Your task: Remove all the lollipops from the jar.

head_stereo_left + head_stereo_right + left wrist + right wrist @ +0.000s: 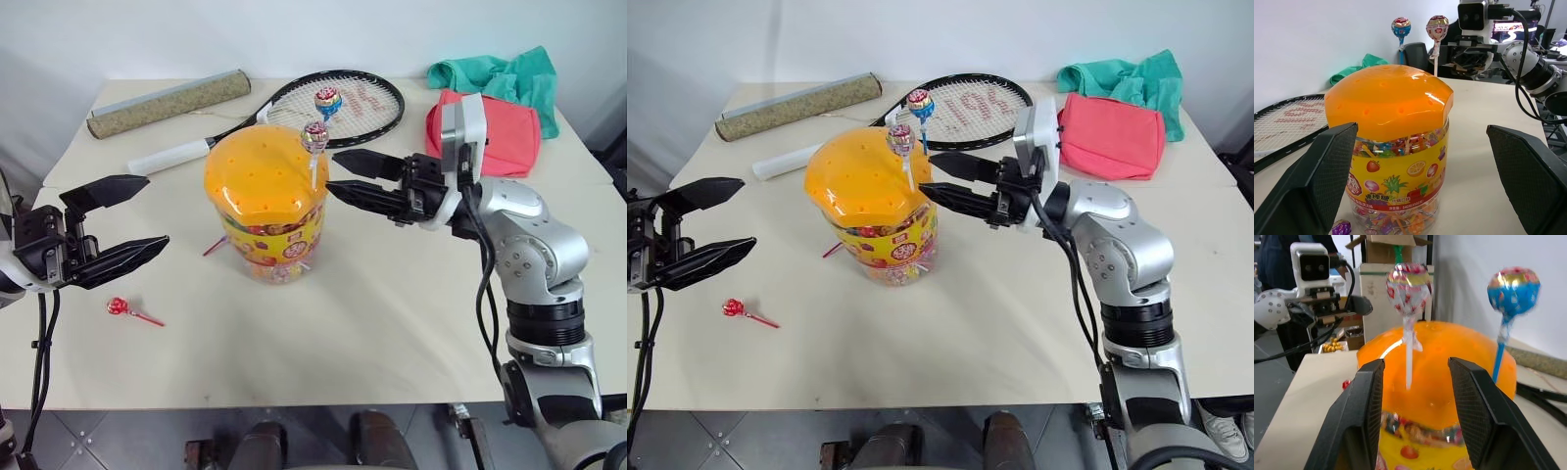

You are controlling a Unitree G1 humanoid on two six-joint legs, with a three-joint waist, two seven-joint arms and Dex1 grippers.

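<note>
While your right pincer [1413, 406] stands open around the silver-wrapped lollipop's white stick [1408, 357] above the clear orange-lidded jar [265, 201], closing off-centre could bend it or tip the jar; your left pincer [122, 223] waits open beside.

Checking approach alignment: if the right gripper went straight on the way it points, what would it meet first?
Probably the white-stick lollipop standing in the jar lid; the right gripper has open jaws either side of its stick.
</note>
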